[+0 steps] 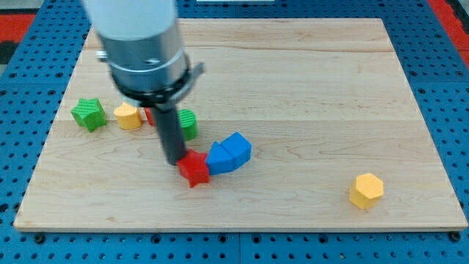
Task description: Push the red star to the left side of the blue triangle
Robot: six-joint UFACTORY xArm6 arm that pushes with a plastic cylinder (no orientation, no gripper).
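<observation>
The red star (195,169) lies low on the board, left of centre, touching the lower left side of the blue triangle (218,159). A second blue block (237,147) touches the triangle's upper right. My tip (175,160) stands at the star's upper left edge, in contact with it or very near. The rod rises from there to the big grey arm body at the view's top.
A green star (88,114) and a yellow block (128,116) lie at the left. A red block (149,115) and a green block (187,123) sit behind the rod, partly hidden. A yellow hexagon (366,191) lies at the lower right.
</observation>
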